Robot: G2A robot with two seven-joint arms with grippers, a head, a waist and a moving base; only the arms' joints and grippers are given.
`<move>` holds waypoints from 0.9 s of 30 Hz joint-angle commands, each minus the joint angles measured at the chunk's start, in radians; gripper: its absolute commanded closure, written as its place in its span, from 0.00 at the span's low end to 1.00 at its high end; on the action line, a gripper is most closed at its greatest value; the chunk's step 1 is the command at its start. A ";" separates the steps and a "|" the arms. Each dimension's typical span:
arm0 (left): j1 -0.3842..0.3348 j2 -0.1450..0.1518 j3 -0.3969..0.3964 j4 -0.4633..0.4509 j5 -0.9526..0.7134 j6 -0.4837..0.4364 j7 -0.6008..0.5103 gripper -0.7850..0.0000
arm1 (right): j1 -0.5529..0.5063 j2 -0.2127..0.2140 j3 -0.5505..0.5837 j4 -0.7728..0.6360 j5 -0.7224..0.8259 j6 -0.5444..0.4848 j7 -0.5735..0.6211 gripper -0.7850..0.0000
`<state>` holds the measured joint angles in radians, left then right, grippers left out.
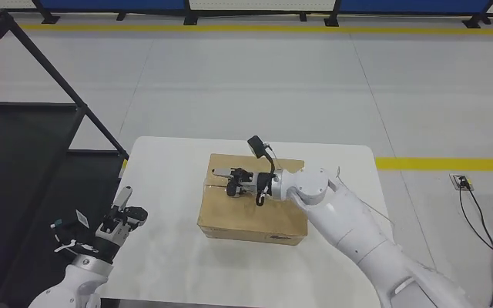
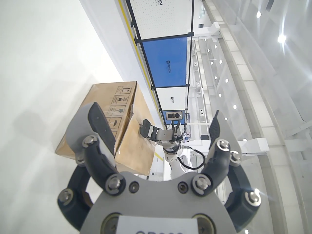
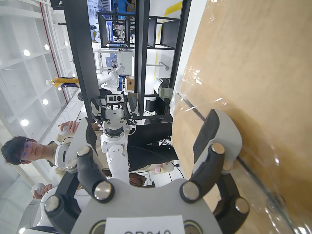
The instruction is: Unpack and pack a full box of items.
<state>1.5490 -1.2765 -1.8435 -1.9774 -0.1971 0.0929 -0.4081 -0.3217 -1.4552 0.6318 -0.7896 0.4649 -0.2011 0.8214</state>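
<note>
Since the cardboard box point(image 1: 250, 202) is closed and its top seam is covered by glossy clear tape point(image 3: 202, 103), slip looks like the main hazard. The right gripper point(image 1: 233, 182) lies low over the lid with its jaws apart, one finger point(image 3: 214, 132) resting on or just beside the seam and the other hanging free in the air off the lid. A push along that slick film could skate off without breaking it. The box could also simply slide across the table point(image 1: 166, 192), because nothing braces it. The left gripper point(image 1: 129, 206) is well apart from the box at the near left corner of the table, its jaws also apart and empty. The box sits flat around the middle of the table, lid up. Its long axis appears to run side to side across the robot's front, though the difference between the sides is slight. The taped seam follows that same line, and the right gripper points along it toward the robot's left. Any force along the seam would therefore drive the box toward the left edge of the table.
</note>
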 commanded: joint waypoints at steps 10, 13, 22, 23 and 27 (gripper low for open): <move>0.016 0.005 -0.004 0.011 -0.018 -0.015 -0.008 0.00 | 0.071 -0.098 -0.042 0.120 0.029 -0.050 -0.027 0.00; 0.018 0.007 -0.004 0.012 -0.022 -0.017 -0.013 0.00 | 0.082 -0.108 -0.023 0.138 0.059 -0.081 -0.004 0.00; 0.023 0.012 0.000 0.011 -0.024 -0.019 -0.021 0.00 | 0.091 -0.141 0.002 0.194 0.111 -0.065 0.026 0.00; 0.023 0.013 0.000 0.012 -0.024 -0.019 -0.021 0.00 | 0.092 -0.146 0.002 0.204 0.116 -0.054 0.030 0.00; 0.024 0.015 0.001 0.015 -0.026 -0.020 -0.023 0.00 | 0.104 -0.170 -0.011 0.253 0.109 -0.010 0.048 0.00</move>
<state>1.5733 -1.2623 -1.8425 -1.9635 -0.2224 0.0729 -0.4311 -0.2201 -1.6187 0.6247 -0.5498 0.5760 -0.2238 0.8608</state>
